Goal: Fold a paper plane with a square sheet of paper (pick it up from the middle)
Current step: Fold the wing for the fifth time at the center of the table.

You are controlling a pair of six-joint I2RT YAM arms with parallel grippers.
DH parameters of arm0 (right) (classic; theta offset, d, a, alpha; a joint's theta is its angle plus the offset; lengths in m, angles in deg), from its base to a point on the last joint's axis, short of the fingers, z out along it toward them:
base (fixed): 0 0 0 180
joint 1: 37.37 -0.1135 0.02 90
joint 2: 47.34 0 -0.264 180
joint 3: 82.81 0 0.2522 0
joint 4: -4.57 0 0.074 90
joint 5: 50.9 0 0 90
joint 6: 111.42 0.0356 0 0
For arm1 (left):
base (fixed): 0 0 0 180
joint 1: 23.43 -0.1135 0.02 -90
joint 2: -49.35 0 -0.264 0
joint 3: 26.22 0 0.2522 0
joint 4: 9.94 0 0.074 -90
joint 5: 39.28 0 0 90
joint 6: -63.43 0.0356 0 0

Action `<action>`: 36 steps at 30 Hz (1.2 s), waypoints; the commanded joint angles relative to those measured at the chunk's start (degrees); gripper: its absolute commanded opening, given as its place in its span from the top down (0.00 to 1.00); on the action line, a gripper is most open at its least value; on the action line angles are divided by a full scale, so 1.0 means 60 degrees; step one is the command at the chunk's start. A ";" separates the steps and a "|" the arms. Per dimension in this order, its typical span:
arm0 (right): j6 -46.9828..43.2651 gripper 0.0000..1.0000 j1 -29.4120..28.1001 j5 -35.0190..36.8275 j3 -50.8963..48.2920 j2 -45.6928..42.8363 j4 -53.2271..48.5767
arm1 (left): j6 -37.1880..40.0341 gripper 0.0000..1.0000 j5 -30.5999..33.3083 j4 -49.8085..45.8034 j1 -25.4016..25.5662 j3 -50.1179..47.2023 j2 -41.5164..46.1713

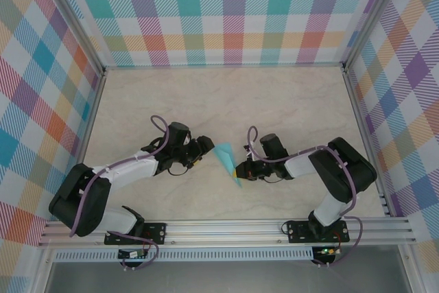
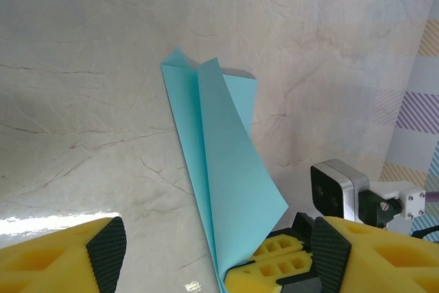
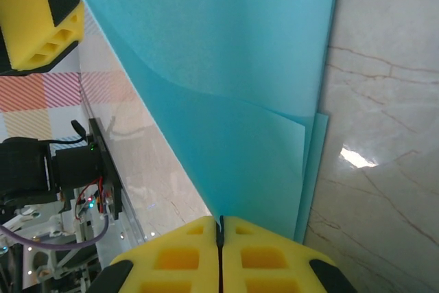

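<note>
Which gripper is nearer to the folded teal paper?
Right. The right gripper is shut on the folded teal paper near its narrow end. The left gripper is open beside the wide end, close but apparently not touching.

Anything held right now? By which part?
Right gripper is shut on the plane, pinching its narrow pointed end. Left gripper is open, holding nothing.
</note>
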 commanded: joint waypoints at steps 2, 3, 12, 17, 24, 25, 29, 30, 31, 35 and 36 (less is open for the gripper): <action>0.0108 0.94 0.0155 -0.0837 0.0253 0.0346 0.0501 | 0.0047 0.26 -0.0229 0.0277 0.0177 0.0005 -0.0294; 0.0192 0.93 0.0208 -0.0884 0.0203 0.0380 0.0621 | 0.0054 0.26 -0.0244 0.0296 0.0198 0.0014 -0.0333; 0.0893 0.93 0.0419 -0.1510 0.0266 0.0732 0.1245 | 0.0225 0.31 -0.0384 0.0531 0.0480 0.0147 -0.0680; 0.1625 0.93 0.0650 -0.1743 0.0273 0.1057 0.1732 | 0.0292 0.40 -0.0426 0.0744 0.0629 0.0148 -0.0826; 0.2173 0.93 0.0789 -0.1889 0.0225 0.1181 0.2027 | 0.0323 0.43 -0.0524 0.0917 0.0777 0.0250 -0.1140; 0.2134 0.93 0.0803 -0.1927 0.0307 0.1185 0.1703 | 0.0321 0.44 -0.0554 0.0979 0.0785 0.0268 -0.1183; 0.2185 0.93 0.0931 -0.2159 0.0559 0.1484 0.1193 | 0.0448 0.46 -0.0746 0.1247 0.0893 0.0314 -0.1320; 0.2215 0.93 0.0945 -0.2176 0.0545 0.1550 0.1268 | 0.0505 0.47 -0.0775 0.1281 0.0911 0.0354 -0.1351; 0.2223 0.93 0.0951 -0.2197 0.0559 0.1601 0.1262 | 0.0551 0.47 -0.0795 0.1320 0.0954 0.0381 -0.1379; 0.2236 0.93 0.0951 -0.2107 0.0707 0.1720 0.0868 | 0.0585 0.52 -0.0797 0.1630 0.1116 0.0470 -0.1455; 0.2190 0.93 0.0958 -0.2067 0.0763 0.1734 0.0688 | 0.0564 0.53 -0.0770 0.1689 0.1135 0.0485 -0.1471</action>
